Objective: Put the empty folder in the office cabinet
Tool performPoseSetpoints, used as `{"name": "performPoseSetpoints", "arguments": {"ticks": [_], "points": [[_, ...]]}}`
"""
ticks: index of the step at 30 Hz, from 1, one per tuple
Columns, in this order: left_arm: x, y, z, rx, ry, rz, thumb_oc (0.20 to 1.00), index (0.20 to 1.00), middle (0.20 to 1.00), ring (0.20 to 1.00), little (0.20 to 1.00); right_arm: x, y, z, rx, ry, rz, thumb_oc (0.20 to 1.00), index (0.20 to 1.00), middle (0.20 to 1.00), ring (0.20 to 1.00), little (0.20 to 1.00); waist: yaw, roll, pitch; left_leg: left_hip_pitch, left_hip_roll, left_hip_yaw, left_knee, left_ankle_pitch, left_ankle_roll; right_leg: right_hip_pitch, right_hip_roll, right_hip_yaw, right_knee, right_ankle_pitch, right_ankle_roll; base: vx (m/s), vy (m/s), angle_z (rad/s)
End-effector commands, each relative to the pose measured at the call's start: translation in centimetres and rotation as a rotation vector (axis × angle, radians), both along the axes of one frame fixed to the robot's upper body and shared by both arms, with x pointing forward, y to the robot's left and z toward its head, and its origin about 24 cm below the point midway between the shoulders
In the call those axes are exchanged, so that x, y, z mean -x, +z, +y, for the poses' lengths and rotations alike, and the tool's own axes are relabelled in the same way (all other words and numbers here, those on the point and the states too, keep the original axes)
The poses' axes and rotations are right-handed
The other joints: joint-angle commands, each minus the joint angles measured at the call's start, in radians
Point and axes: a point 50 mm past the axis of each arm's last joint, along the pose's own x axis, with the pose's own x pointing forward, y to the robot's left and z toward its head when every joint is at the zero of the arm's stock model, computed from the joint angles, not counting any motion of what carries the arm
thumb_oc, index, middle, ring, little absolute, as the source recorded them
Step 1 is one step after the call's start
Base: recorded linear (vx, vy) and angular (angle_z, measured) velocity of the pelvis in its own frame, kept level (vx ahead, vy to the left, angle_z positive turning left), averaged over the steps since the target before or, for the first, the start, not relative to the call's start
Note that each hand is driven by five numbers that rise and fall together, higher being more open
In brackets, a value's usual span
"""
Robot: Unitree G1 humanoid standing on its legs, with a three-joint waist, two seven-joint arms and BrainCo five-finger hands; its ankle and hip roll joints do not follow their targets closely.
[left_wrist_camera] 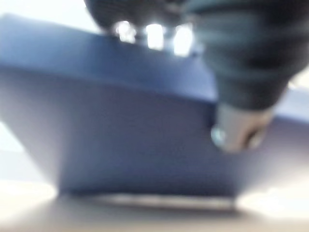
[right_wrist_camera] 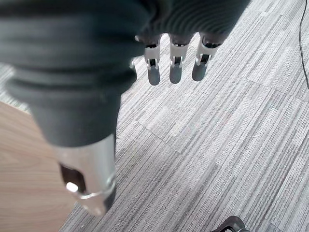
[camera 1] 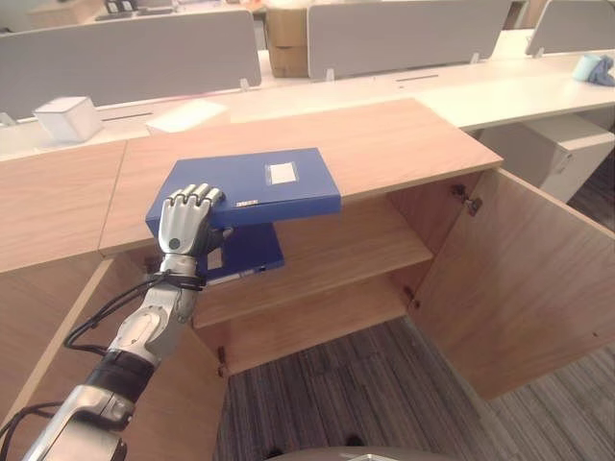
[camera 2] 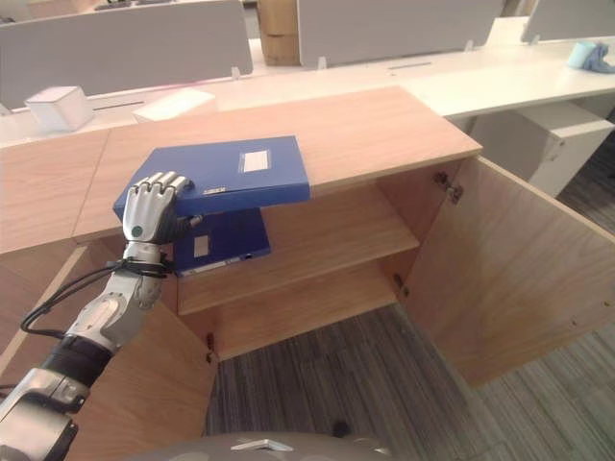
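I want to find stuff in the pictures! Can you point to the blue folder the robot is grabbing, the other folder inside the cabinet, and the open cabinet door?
Blue folder point(camera 1: 259, 182), left eye view, on its top cover.
Folder on the shelf point(camera 1: 252, 250), left eye view, on its blue side.
Cabinet door point(camera 1: 524, 279), left eye view, on its inner face.
Left robot hand point(camera 1: 184, 223), left eye view, on its back.

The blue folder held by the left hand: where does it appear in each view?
Left eye view: blue folder, centre-left, on the cabinet top's front edge, left hand curled on its corner.
Right eye view: same, further left.
Left wrist view: close, under the fingers.
Right wrist view: carpet.
Shared landmark: open cabinet door.
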Motion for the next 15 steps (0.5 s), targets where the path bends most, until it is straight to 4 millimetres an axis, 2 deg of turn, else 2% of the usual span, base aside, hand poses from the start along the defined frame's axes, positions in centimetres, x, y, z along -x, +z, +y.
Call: {"name": "performPoseSetpoints", "arguments": {"ticks": [1, 5, 10, 15], "points": [[-0.9, 6.1, 2.0, 0.106, 0.029, -0.251, 0.200, 0.200, 0.200, 0.200, 0.200, -0.6, 0.0, 0.0, 0.001, 0.015, 0.025, 1.000, 1.000, 1.000, 1.000, 1.000, 0.010, -0.024, -0.032, 0.021, 0.021, -0.008, 0.002, -0.117, -0.022, 0.045, -0.046, -0.009, 0.003, -0.085, 0.075, 0.00, 0.011, 0.11], [0.0, 9.5, 1.7, 0.247, -0.027, -0.436, 0.200, 0.200, 0.200, 0.200, 0.200, -1.5, -0.1, 0.4, -0.006, 0.055, 0.010, 1.000, 1.000, 1.000, 1.000, 1.000, 0.022, -0.021, -0.046, 0.035, 0.017, -0.014, 0.002, -0.121, -0.020, 0.059, -0.050, -0.017, 0.003, -0.087, 0.072, 0.01, 0.011, 0.06], [0.7, 9.9, 1.9, 0.293, -0.033, -0.479, 0.200, 0.200, 0.200, 0.200, 0.200, -1.9, -0.1, 0.7, -0.004, 0.074, 0.000, 1.000, 1.000, 1.000, 1.000, 1.000, 0.025, -0.018, -0.048, 0.042, 0.015, -0.016, 0.002, -0.122, -0.019, 0.065, -0.052, -0.022, 0.004, -0.089, 0.071, 0.00, 0.002, 0.01], [1.0, 9.0, 2.1, 0.318, -0.028, -0.454, 0.200, 0.200, 0.200, 0.200, 0.200, -1.9, -0.2, 1.0, -0.002, 0.092, 0.010, 1.000, 1.000, 1.000, 1.000, 1.000, 0.025, -0.013, -0.047, 0.044, 0.012, -0.020, 0.002, -0.123, -0.016, 0.065, -0.054, -0.024, 0.005, -0.086, 0.072, 0.00, 0.002, 0.04]]}}
